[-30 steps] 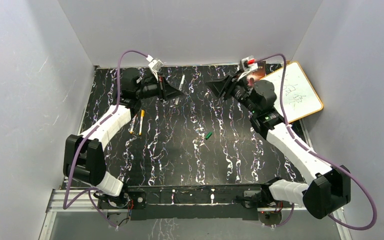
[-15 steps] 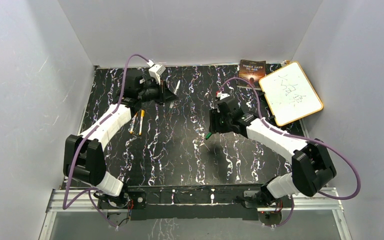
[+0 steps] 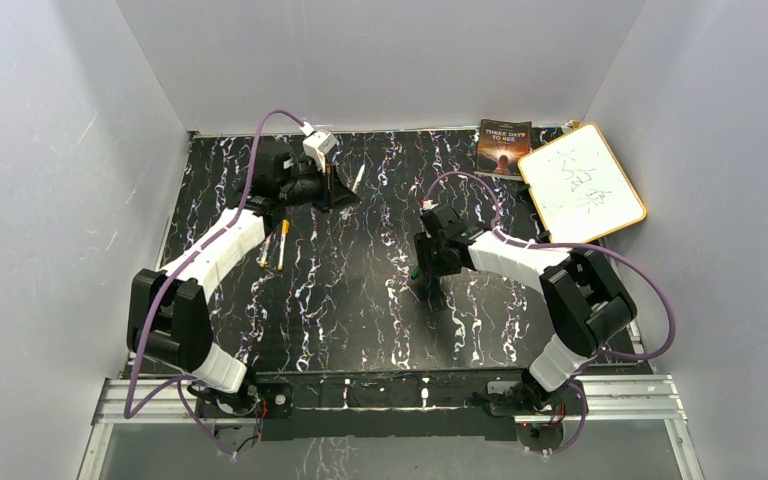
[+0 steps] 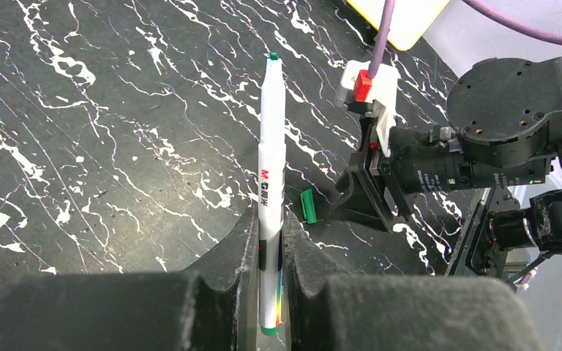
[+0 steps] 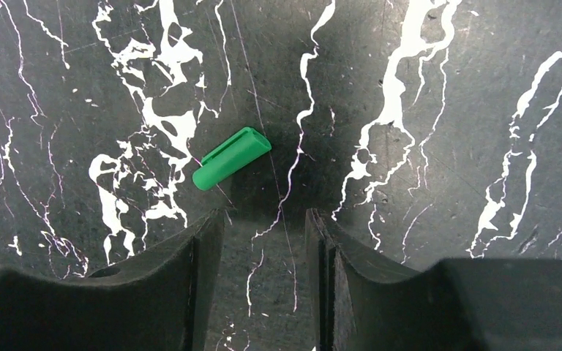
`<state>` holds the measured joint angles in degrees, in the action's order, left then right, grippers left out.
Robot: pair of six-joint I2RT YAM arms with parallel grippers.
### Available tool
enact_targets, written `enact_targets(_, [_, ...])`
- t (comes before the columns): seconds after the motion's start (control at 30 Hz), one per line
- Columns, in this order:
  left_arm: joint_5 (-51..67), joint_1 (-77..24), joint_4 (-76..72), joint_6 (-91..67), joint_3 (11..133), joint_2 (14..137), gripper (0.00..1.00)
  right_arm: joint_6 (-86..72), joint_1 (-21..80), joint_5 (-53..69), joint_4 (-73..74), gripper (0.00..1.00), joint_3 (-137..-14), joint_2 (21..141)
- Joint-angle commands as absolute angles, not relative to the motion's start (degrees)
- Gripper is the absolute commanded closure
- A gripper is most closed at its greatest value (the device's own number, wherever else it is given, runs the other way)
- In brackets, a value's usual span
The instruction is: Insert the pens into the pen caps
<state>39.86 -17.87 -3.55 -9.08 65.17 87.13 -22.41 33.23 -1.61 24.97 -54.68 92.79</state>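
My left gripper (image 4: 267, 219) is shut on a white pen (image 4: 271, 146) with a green tip, which points away from the wrist. From above, that pen (image 3: 357, 179) sticks out of the left gripper (image 3: 338, 192) at the back of the table. A small green pen cap (image 5: 232, 157) lies on the black marbled table, just ahead of my right gripper (image 5: 265, 216) and toward its left finger. The right gripper is open, low over the table, with nothing between its jaws. Two more pens (image 3: 273, 246) with yellow-orange ends lie side by side at the left.
A dark book (image 3: 503, 145) and a small whiteboard (image 3: 582, 185) with an orange rim lie at the back right. The right arm's purple cable (image 3: 480, 195) loops above the table. Grey walls enclose the table (image 3: 360, 310) on three sides.
The right arm has swung from the back right down to mid-table, bringing its gripper low over the green cap. The left gripper with the pen shifted only slightly.
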Motion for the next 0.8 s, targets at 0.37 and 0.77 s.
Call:
enact_targets(0.37, [40.95, -18.31, -3.08, -8.13, 66.89, 87.58, 1.0, -22.01, 33.45, -0.22, 18.65, 0.48, -60.58, 96.64])
enact_targets(0.77, [40.18, -18.46, -2.21, -7.47, 66.89, 87.32, 1.0, -22.81, 33.97, -1.27, 18.8, 0.54, -60.56, 98.22])
